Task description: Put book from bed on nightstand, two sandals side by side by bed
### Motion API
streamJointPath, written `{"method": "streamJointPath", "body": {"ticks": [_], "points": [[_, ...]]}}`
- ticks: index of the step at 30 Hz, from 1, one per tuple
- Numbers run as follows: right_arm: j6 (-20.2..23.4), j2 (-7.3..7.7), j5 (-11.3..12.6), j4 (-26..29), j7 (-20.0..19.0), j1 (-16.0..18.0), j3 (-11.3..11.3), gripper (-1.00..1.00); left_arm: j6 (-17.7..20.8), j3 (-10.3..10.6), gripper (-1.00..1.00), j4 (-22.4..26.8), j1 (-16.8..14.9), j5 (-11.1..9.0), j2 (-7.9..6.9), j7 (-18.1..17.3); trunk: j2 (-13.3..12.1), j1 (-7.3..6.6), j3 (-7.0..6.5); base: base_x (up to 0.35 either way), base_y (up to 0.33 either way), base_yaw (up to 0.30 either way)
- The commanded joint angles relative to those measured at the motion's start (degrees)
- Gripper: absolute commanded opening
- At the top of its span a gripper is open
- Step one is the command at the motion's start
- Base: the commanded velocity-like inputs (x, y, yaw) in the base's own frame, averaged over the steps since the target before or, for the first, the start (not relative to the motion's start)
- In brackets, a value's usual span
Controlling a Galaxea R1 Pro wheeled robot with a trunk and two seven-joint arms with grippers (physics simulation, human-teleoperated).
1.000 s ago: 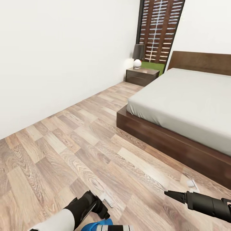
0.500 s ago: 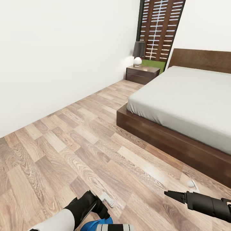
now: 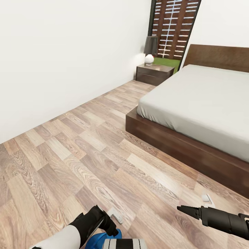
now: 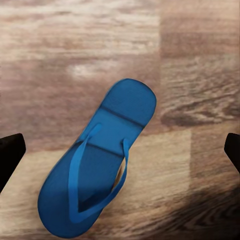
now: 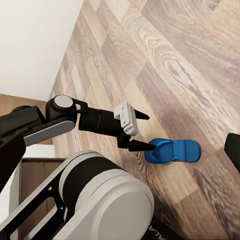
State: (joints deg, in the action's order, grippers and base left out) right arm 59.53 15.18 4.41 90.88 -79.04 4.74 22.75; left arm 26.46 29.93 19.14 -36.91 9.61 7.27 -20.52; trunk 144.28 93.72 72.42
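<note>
my left gripper (image 5: pixel 141 131), jaws spread wide, hangs right over the blue sandal (image 4: pixel 97 167) on the floor, well short of the bed (image 3: pixel 204 103); its long axis runs slantwise across the fingers.

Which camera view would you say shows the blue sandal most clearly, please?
The left wrist view: the sandal lies whole on the wood floor, straps and sole plain. The right wrist view shows it small beside the left gripper; the head view shows just a blue sliver at the bottom edge.

The head camera has tilted down slightly; the sandal (image 3: pixel 98 239) shows more.
</note>
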Motion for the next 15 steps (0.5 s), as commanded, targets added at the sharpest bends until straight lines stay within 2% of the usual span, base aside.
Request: {"method": "streamJointPath", "body": {"ticks": [1, 15], "points": [[0.47, 0.01, 0.17, 0.00, -0.06, 0.02, 0.02, 1.00, 0.18, -0.05, 1.00, 0.10, -0.01, 0.62, -0.01, -0.35, 0.02, -0.01, 0.04, 0.000, 0.000, 0.000], [0.47, 0.01, 0.17, 0.00, -0.06, 0.02, 0.02, 1.00, 0.05, 0.14, 1.00, 0.10, -0.08, 0.85, -0.28, -0.31, 0.02, -0.01, 0.04, 0.000, 0.000, 0.000]]}}
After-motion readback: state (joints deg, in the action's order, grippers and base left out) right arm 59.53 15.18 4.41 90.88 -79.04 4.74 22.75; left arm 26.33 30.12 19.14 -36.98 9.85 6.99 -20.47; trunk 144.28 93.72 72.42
